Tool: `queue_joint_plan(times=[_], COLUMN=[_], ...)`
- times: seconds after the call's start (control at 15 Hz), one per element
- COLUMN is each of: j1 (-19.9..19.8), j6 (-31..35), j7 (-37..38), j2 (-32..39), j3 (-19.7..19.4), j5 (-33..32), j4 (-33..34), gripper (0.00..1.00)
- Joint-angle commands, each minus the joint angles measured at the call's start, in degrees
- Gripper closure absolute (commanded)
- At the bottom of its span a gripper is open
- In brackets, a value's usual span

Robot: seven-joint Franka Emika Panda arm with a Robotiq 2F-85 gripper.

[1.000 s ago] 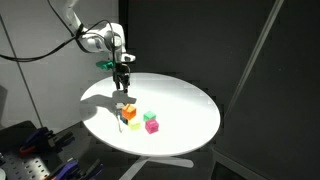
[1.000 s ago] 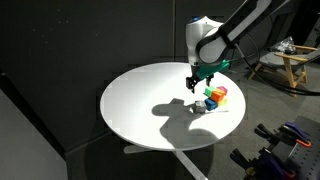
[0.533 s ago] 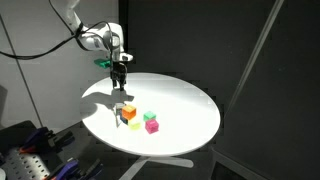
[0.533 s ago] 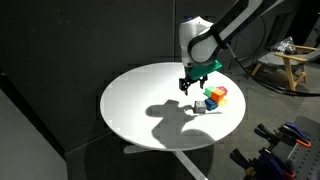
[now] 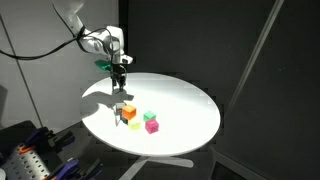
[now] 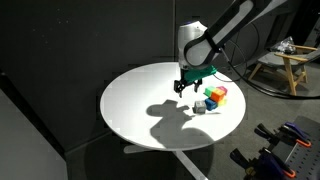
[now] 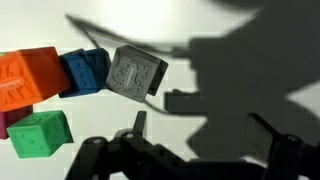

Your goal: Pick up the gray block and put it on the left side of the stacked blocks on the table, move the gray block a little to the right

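On the plain white table (image 5: 185,100) the gray block (image 7: 137,73) looks dull beside the stacked blocks (image 5: 150,121): an orange cube (image 7: 28,78), blue cube (image 7: 85,72), green cube (image 7: 38,133), magenta cube (image 5: 152,127) and yellow cube (image 5: 135,124), against black drapes (image 5: 250,60).

No text, label, brand, number or sign can be read in any view; in the wrist view, faint raised marks are seen on the upper face of the gray block (image 7: 136,73) and on the orange cube (image 7: 25,82), but they are too blurred to be made out as letters or figures; in both exterior views nothing is shown large enough for a marking to be told.
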Motion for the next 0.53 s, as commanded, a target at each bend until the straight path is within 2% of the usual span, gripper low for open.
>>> queue_joint_plan(times=[0.0,0.47], j1=[0.4,0.6], j6=[0.6,0.8], j7=[-0.2,-0.2], j2=[0.1,0.4], j3=[-0.5,-0.6], j5=[0.3,0.3], j4=[0.1,0.0], gripper=[0.00,0.00])
